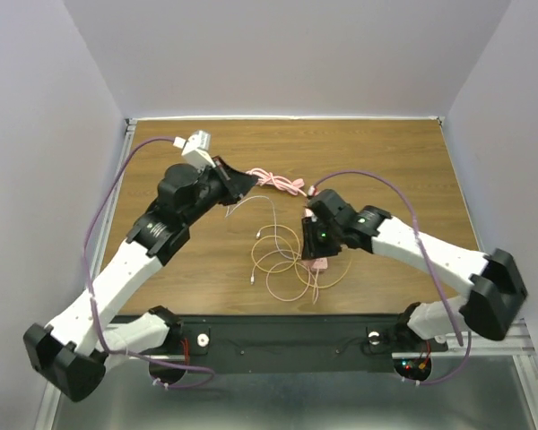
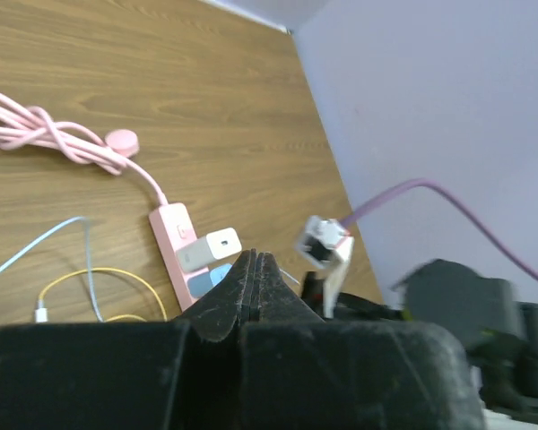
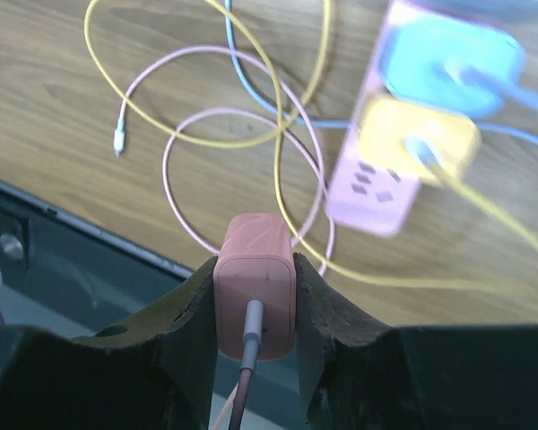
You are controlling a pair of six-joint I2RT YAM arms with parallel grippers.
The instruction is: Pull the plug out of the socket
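Pink plug (image 3: 255,291) clamped in R jaws, clear of socket (image 3: 374,185) at 1 o'clock, axis 1–7; L jaws clenched, empty.

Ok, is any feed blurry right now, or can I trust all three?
Right wrist: the pink power strip is smeared, the pink cube adapter up close sharp. Left wrist: strip crisp, right arm blurred. Top external: evenly lit, no glare.
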